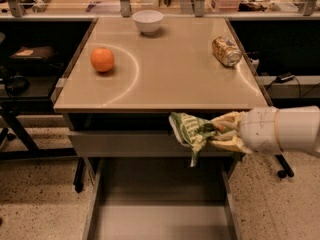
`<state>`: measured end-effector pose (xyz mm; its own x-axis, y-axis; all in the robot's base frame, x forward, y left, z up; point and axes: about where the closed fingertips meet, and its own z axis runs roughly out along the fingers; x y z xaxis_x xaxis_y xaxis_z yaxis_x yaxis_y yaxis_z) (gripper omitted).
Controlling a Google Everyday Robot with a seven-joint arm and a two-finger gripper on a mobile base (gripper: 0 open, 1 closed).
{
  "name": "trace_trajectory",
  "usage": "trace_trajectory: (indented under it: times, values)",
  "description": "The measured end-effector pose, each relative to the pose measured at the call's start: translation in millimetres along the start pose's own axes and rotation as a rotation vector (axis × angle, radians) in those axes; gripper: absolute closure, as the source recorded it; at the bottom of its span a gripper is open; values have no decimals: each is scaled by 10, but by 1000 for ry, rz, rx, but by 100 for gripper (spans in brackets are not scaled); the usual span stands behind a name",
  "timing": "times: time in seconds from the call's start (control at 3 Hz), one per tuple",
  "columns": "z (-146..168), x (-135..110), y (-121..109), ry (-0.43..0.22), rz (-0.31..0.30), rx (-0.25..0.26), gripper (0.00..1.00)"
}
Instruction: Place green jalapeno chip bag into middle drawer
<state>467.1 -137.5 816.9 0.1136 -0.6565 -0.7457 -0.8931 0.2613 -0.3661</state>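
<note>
My gripper [220, 134] reaches in from the right, in front of the table's front edge, and is shut on the green jalapeno chip bag [189, 130]. The crinkled green bag with pale print hangs from the fingers [226, 143] in the air, in front of the closed grey drawer front [125, 143]. Below it the middle drawer [157, 219] is pulled open, with a bare grey floor and thin side walls. The bag hangs above the drawer's back right part and does not touch it.
On the tan tabletop [165, 74] lie an orange [102, 59] at the left, a white bowl [148, 20] at the back and a gold drink can [226, 51] on its side at the right. Dark shelves stand on both sides.
</note>
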Motion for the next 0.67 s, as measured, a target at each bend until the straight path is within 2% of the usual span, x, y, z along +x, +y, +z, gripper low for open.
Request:
trace_trajectory:
  times: [0.33, 0.67]
  values:
    - [25, 527, 376, 97, 49, 4, 100]
    - [25, 527, 376, 97, 49, 4, 100]
